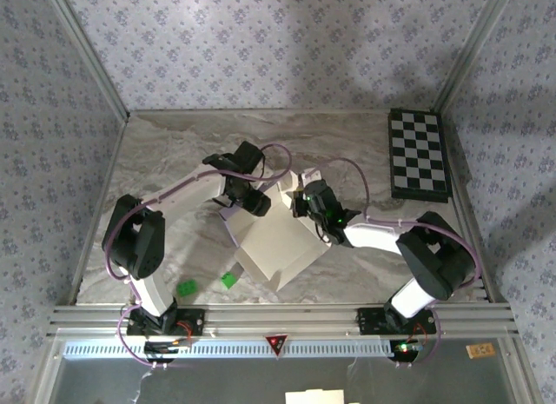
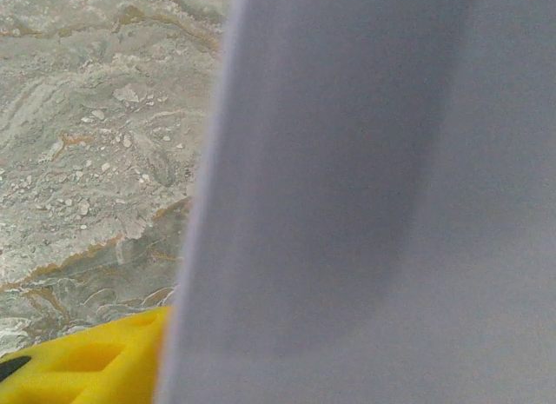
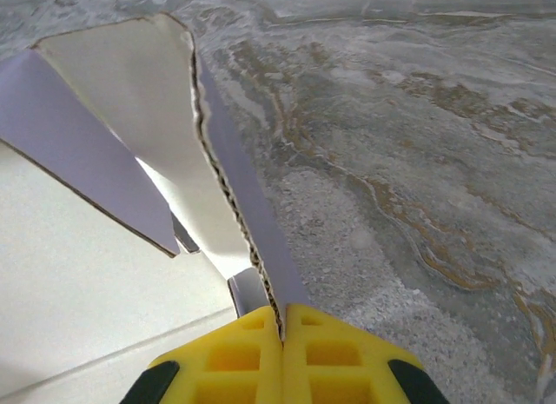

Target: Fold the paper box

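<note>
Right hand pinches box flap edge, bottom centre of frame; my left hand at box wall, mid-frame, partly open.

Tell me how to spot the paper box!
Find the marble table, then look at its middle. The paper box is the big plain white cardboard there, much bigger than the little green bits nearby.

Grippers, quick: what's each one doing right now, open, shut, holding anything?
Left gripper: at the paper box, one finger beside a panel; partly open.
Right gripper: fingers shut on a flap edge of the paper box.
</note>
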{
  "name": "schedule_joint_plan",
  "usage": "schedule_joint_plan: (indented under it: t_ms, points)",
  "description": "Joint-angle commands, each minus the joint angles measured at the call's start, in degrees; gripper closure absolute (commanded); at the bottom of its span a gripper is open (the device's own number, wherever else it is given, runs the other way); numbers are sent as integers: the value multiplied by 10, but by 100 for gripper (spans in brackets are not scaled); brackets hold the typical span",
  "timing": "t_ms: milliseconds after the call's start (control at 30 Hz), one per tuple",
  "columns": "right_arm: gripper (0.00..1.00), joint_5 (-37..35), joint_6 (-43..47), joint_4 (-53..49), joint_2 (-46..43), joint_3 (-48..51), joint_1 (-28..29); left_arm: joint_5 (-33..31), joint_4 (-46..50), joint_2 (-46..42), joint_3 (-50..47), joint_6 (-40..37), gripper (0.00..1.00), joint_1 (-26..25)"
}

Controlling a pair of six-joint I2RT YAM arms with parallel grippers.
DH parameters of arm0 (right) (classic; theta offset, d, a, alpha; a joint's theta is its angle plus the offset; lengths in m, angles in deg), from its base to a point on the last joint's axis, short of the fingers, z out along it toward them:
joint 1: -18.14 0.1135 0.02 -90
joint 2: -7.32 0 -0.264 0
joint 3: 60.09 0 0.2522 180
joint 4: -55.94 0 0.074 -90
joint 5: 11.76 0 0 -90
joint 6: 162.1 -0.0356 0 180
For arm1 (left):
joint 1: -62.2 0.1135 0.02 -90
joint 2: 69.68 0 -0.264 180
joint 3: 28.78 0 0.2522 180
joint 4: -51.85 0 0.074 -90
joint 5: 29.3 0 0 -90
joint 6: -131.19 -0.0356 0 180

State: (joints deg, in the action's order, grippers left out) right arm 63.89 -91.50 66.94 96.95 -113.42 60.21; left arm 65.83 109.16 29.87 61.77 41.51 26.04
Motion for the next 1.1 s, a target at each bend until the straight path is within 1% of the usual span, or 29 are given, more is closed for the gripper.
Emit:
schedule_joint_plan:
  t_ms: [0,100,267,367,533,667,800,867,900,1000,1067]
  points:
    - [100,-105,-50,52,-5,22,25,-34,18,12,13,20,38,-9]
    - [100,-145,-73,84,7,37,50,-55,20,15,15,30,39,-19]
    - [100,-201,-102,158,32,70,81,-71,15,11,14,46,38,-33]
    - [100,-209,-102,187,43,85,88,-66,8,-8,7,52,37,-38]
    - [100,-207,-84,224,66,104,93,-24,-6,-58,-3,63,28,-38]
    - [100,-201,-41,260,83,115,95,22,-10,-101,-6,71,21,-37]
    - [100,-191,-22,262,85,114,95,38,-7,-141,-11,78,18,-25]
    - [100,-187,-15,259,84,115,95,41,-9,-162,-22,86,19,-9]
    - [100,-185,-13,257,83,115,94,41,-10,-168,-29,90,22,-1]
    - [100,-181,-11,253,84,114,92,51,-10,-173,-52,94,33,21]
    - [100,-178,-11,250,85,112,92,72,-11,-166,-66,92,38,24]
